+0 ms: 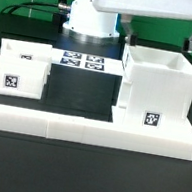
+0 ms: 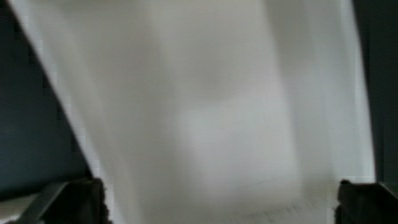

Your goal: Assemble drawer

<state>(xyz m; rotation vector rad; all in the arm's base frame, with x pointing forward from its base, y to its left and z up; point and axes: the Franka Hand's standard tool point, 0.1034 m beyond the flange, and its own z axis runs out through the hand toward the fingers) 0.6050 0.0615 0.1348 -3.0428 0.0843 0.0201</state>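
The drawer's large white cube-like housing (image 1: 156, 89) stands at the exterior view's right, with a square tag low on its front. Two small open-topped trays (image 1: 28, 52) (image 1: 11, 78) sit at the left, each tagged. My gripper (image 1: 161, 44) hangs over the far top edge of the housing, its dark fingers (image 1: 130, 37) spread wide. In the wrist view a blurred white surface of the housing (image 2: 214, 100) fills the span between the fingers (image 2: 75, 203), and the gripper (image 2: 217, 205) is open around it. Whether the pads touch it cannot be seen.
A long low white wall (image 1: 88, 131) runs straight along the front. The marker board (image 1: 82, 59) lies at the back, in front of the robot's base (image 1: 87, 17). Dark tabletop (image 1: 79, 96) lies between the trays and the housing.
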